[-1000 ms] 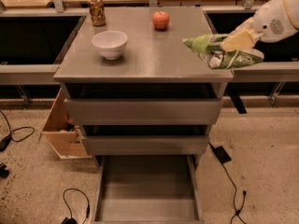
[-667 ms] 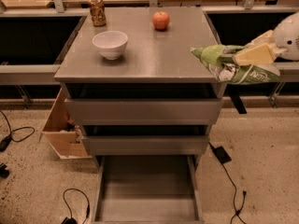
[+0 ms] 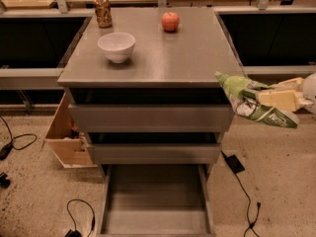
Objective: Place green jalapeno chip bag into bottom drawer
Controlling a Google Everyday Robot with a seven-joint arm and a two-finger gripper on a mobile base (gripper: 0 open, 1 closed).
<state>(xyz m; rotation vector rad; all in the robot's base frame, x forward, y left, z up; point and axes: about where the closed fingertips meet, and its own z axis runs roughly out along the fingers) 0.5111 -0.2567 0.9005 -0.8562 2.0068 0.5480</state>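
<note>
Camera view: claw (image 3: 279,98) at right edge grips green jalapeno chip bag (image 3: 243,98), bag jutting leftward

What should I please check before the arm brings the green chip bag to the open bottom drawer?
1. The gripper holds the green jalapeno chip bag: ok.
2. The bottom drawer is pulled open: ok.
3. Bag over the drawer: not ok; it hangs right of the cabinet.
4. The white bowl, can and apple far from the bag: ok, on the cabinet top.
5. Grip firm enough: cannot tell.
</note>
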